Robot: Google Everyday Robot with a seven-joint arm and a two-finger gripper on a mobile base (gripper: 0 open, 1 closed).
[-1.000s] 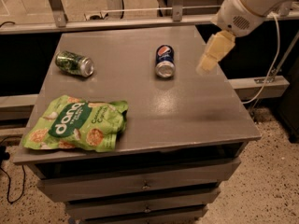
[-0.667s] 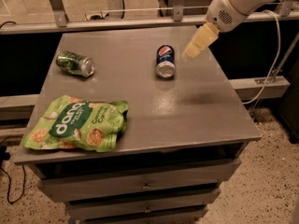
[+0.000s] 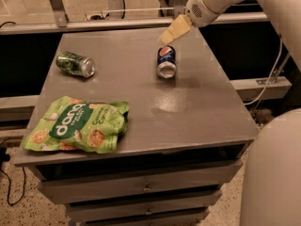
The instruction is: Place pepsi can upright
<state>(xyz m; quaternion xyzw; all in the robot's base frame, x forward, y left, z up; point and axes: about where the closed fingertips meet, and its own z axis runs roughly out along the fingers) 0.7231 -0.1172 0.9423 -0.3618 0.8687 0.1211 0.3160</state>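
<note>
Because the camera looks down across the tabletop point(image 3: 202, 112) from its front edge, the nearest thing is a green snack bag point(image 3: 77, 126). It lies flat by the front left corner, well apart from everything the task concerns. Farther back, right of centre, the pepsi can point(image 3: 166, 61) lies on its side, with one silver end turned toward the front and its logo facing up. Lying like that, it could roll sideways if nudged across its length. About level with it on the far left is a green patterned can point(image 3: 75, 64), also tipped over, and not the one wanted. Just beyond the pepsi can's far end, the claw point(image 3: 173, 30) hangs at the tip of the white arm point(image 3: 211, 4), slanting down toward the can but apart from it. Whether the claw is open or closed I cannot tell. Its place suggests an approach for a grasp, so the task looks barely begun: the can has yet to be gripped, lifted and stood on one end.
</note>
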